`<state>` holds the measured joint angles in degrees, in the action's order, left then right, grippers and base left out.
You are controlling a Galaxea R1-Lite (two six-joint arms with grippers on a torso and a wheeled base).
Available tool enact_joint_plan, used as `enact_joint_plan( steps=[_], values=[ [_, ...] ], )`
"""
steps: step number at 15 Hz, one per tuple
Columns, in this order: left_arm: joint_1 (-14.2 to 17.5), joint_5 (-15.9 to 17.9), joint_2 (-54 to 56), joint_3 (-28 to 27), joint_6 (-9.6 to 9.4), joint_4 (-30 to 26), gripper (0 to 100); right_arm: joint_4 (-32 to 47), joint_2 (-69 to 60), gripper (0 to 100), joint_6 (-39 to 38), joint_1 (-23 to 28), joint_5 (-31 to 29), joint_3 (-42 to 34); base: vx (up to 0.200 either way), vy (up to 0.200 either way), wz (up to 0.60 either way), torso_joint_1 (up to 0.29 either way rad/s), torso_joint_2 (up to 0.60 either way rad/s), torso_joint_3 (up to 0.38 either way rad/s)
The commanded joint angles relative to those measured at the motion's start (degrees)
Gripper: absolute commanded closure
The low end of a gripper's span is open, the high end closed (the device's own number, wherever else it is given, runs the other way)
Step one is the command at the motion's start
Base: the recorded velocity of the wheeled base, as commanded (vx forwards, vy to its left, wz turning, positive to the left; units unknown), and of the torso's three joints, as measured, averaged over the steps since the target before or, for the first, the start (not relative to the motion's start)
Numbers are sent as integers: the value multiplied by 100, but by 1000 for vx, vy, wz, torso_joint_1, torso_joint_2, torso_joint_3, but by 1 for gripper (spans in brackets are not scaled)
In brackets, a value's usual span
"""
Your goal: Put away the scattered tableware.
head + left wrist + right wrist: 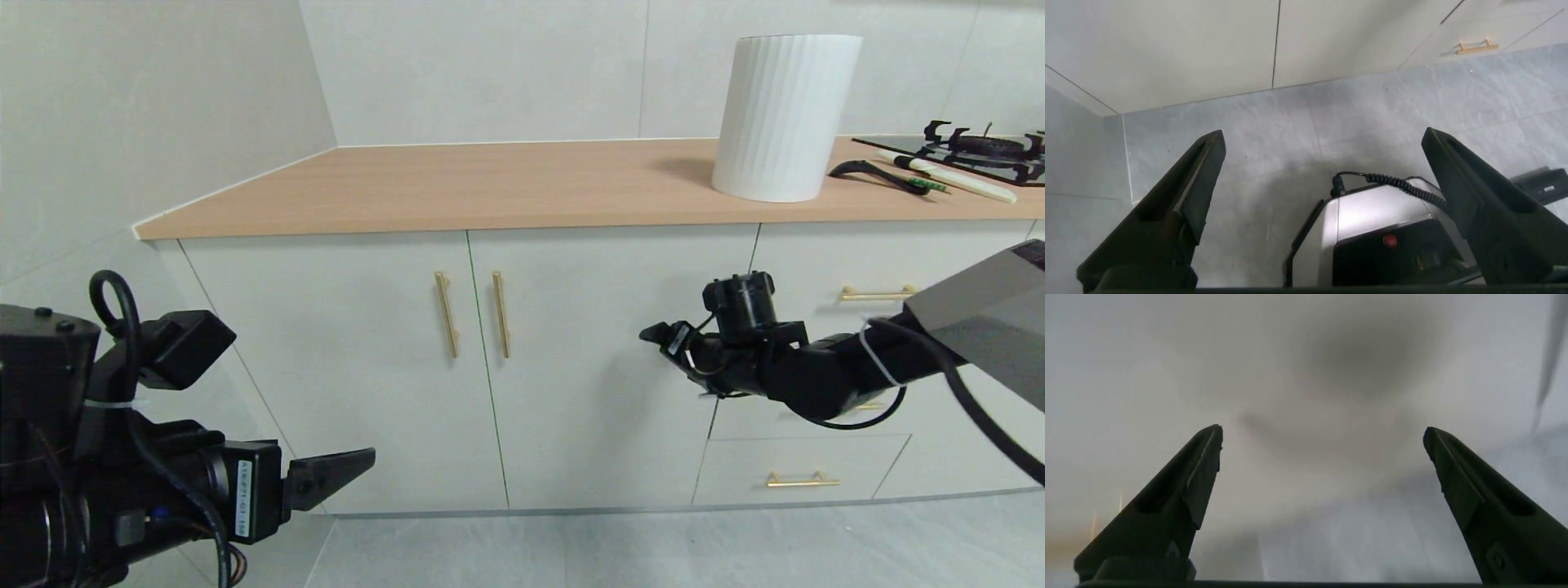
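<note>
On the wooden countertop (pixel 490 184) at the far right lie a black curved utensil (pixel 875 173), a white-handled utensil (pixel 951 177) and a small green piece (pixel 931 186), beside a tall white ribbed container (pixel 782 114). My right gripper (pixel 663 335) hangs in front of the cabinet doors, below the counter edge, open with nothing between its fingers (pixel 1167 510). My left gripper (pixel 343 467) is low at the left, near the floor, open and empty; its fingers (pixel 1176 208) frame the grey floor.
A black gas hob (pixel 980 151) sits at the counter's far right end. The cabinet front has two doors with gold handles (pixel 445 314) and drawers (pixel 804 469) on the right. Tiled walls close the left and back. The counter's left half is bare wood.
</note>
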<state>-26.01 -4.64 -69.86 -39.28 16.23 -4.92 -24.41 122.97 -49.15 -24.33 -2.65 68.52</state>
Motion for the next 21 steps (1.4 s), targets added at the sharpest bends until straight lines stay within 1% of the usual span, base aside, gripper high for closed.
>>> enact_joint_plan(
  steps=[1,2,5,7,8,9,10,12,13,14,15,16,17,18,19,21],
  values=[
    [0,-1,-1,8,3,0,0,-29,-1521,0,1303,7,1952,-1632,0,0,0,0,0,0],
    [0,-1,-1,-1,3,0,0,-38,-1636,0,1523,7,2058,-1746,0,0,0,0,0,0],
    [0,-10,43,8,-5,0,0,-20,-1996,0,1602,-28,1513,-1772,0,0,0,0,0,0],
    [0,-28,157,17,-32,0,0,-38,-2435,0,1953,7,1056,-1887,0,0,0,0,0,0],
    [17,-89,430,87,-41,0,0,-47,-3182,0,2226,69,352,-2203,0,0,0,0,0,0],
    [61,-151,614,149,-58,-8,0,-47,-3666,0,2375,218,89,-2326,0,0,0,0,0,0],
    [114,-177,834,272,-199,-8,0,-47,-4228,0,2498,421,18,-2458,0,0,0,0,0,0],
    [228,-450,1458,526,-568,-8,0,-38,-5459,0,2797,588,10,-2915,0,0,0,0,0,0],
    [299,-590,1801,632,-647,-8,0,-29,-6030,0,2955,605,1,-3196,0,0,0,0,0,0],
    [360,-643,2284,790,-691,-8,0,6,-6803,0,3289,737,1,-3486,0,0,0,0,0,0],
    [431,-652,2680,931,-717,-17,0,6,-7261,0,3500,1045,10,-3609,0,0,0,0,0,0],
    [431,-652,2680,931,-717,-17,0,6,-7261,0,3500,1045,10,-3609,0,0,0,0,0,0],
    [677,-661,3567,1230,-849,-35,0,138,-8043,0,3658,2020,80,-3697,0,0,0,0,0,0],
    [817,-661,3919,1317,-919,-44,0,340,-8394,0,3676,2240,106,-3750,0,0,0,0,0,0],
    [975,-661,4394,1432,-1007,-61,0,806,-9001,0,3729,2301,133,-3838,0,0,0,0,0,0],
    [1327,-661,5053,1643,-1280,-105,0,2265,-10222,0,3984,2266,221,-3829,0,0,0,0,0,0]
  ],
)
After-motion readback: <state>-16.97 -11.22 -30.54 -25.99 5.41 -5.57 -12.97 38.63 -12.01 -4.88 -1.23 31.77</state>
